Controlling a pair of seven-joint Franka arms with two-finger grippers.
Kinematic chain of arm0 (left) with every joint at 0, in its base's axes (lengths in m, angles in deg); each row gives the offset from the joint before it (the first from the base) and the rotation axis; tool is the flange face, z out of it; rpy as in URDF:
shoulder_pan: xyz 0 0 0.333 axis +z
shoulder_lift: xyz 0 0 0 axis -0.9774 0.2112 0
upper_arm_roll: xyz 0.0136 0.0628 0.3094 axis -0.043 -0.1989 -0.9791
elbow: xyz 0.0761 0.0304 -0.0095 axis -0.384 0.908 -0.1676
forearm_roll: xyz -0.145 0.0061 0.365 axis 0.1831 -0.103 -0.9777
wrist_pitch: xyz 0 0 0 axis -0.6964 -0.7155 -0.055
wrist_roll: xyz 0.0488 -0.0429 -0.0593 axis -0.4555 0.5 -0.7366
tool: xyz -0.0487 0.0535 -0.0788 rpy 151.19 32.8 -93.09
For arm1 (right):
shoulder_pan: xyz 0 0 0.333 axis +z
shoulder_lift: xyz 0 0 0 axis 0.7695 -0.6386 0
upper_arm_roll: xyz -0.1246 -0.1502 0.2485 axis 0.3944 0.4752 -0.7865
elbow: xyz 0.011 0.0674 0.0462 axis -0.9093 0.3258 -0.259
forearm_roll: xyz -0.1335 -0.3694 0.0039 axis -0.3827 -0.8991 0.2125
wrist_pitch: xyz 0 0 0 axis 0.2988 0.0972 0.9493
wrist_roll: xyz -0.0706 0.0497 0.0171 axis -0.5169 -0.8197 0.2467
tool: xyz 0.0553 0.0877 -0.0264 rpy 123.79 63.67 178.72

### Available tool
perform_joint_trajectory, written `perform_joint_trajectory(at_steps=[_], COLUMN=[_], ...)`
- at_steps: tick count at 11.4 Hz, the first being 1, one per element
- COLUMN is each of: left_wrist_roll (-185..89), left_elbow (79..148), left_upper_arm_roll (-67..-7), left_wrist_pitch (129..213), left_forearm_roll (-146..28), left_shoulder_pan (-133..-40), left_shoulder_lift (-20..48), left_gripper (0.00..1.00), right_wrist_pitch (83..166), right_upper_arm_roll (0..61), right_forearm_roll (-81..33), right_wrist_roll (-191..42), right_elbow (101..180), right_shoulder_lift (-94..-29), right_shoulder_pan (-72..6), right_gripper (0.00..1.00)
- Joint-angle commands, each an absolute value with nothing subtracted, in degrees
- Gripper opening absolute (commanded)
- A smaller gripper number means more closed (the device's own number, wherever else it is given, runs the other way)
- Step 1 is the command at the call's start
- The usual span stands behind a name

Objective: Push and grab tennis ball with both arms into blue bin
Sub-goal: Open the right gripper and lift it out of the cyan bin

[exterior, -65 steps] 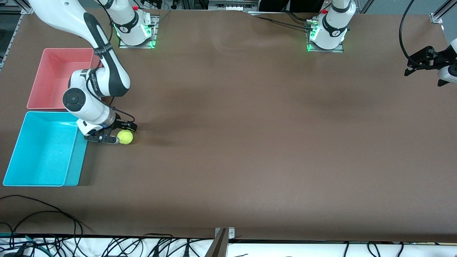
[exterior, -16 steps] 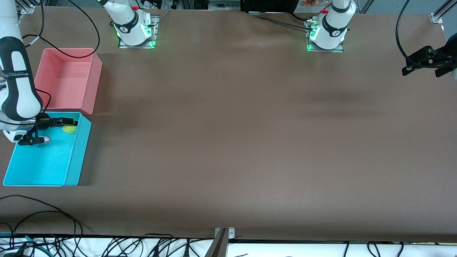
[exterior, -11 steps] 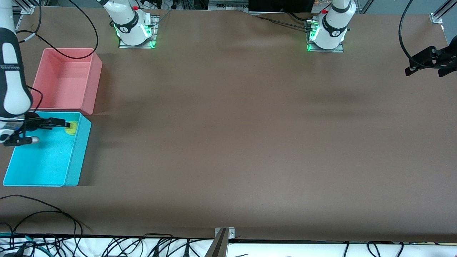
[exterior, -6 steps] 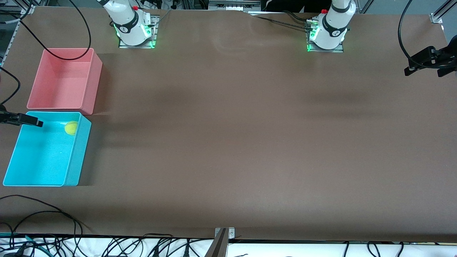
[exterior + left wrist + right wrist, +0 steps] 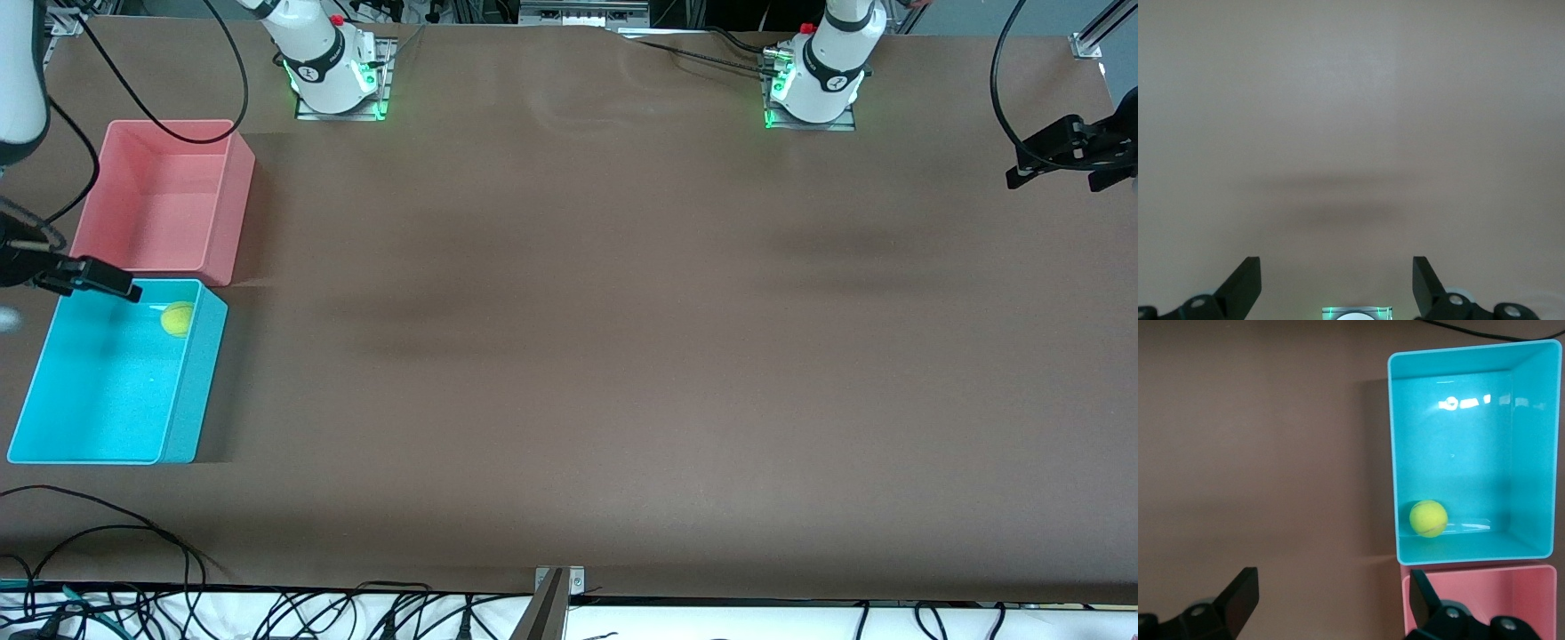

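Right gripper, at the front view's left edge, hangs with fingers spread wide and empty over the blue bin's corner beside the pink bin. Inside the blue bin the tennis ball rests against the wall nearest the pink bin. Left gripper waits at the frame's right edge above the bench, spread wide, empty.

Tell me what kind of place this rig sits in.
Most likely a robotics lab bench: two arm bases bolted to a brown table, cables along its edge, and a blue bin holding a tennis ball.
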State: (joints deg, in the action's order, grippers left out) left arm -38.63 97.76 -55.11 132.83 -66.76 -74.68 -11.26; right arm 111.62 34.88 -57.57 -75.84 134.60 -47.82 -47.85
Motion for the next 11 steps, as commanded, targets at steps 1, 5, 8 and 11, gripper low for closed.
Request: perform_joint_trajectory(at_steps=[1,5,8,11], left_wrist_roll=[-38.6,-38.9,-39.0,-39.0], left_elbow=[96.3,96.3,96.3,96.3], left_upper_arm_roll=[-55.0,-54.7,-54.6,-54.6], left_wrist_pitch=[131.7,131.7,131.6,131.6], left_forearm_roll=[-66.0,-65.9,-65.9,-65.9], left_shoulder_pan=[-74.2,-74.4,-74.6,-74.5], left_shoulder_lift=[-10.9,-10.9,-10.9,-10.9], left_gripper=[1.0,1.0,1.0,1.0], right_wrist_pitch=[110.7,105.4,103.4,97.0], right_upper_arm_roll=[36.2,36.0,30.7,30.5], right_forearm_roll=[-58.6,-60.0,-62.1,-61.9], right_wrist_roll=[-76.5,-77.1,-77.3,-77.3], right_elbow=[142.2,141.1,138.5,132.8], right_shoulder_lift=[-39.7,-34.6,-34.9,-37.2], right_shoulder_pan=[-45.4,-45.3,-48.7,-48.6], right_gripper=[1.0,1.0,1.0,1.0])
